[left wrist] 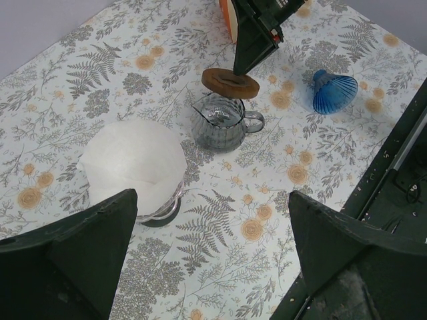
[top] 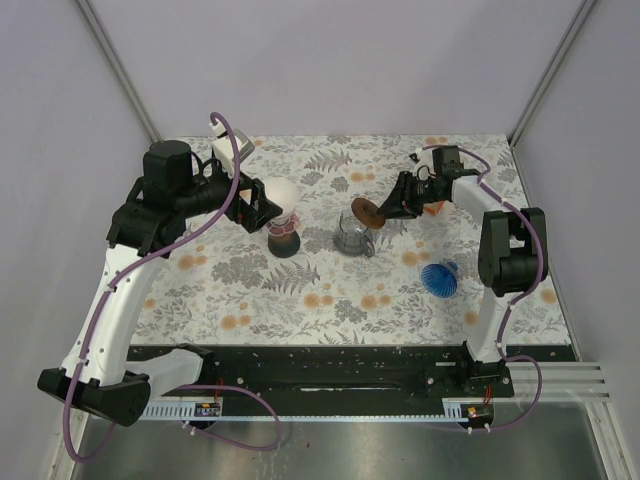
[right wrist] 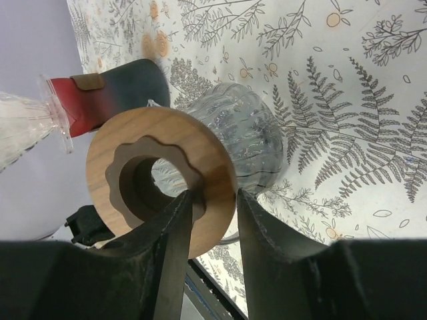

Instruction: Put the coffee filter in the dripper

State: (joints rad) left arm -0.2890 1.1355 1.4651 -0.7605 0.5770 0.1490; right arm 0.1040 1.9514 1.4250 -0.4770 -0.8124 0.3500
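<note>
A white paper filter (top: 281, 195) (left wrist: 137, 163) sits inside a clear glass dripper (left wrist: 168, 205) on a red and black stand (top: 283, 243) (right wrist: 107, 93). My left gripper (top: 258, 207) (left wrist: 212, 195) is open and empty, just above and beside the filter, not touching it. My right gripper (top: 388, 208) (right wrist: 215, 197) is shut on the rim of a wooden ring (top: 366, 212) (left wrist: 230, 83) (right wrist: 160, 173), held just above a glass carafe (top: 352, 236) (left wrist: 219, 123) (right wrist: 233, 133). A blue ribbed dripper (top: 438, 278) (left wrist: 333, 90) lies on its side at the right.
An orange object (top: 432, 208) (left wrist: 227, 20) stands behind the right gripper. The floral mat (top: 330, 300) covers the table. A black rail (top: 330, 365) runs along the near edge. White walls close in the back and sides.
</note>
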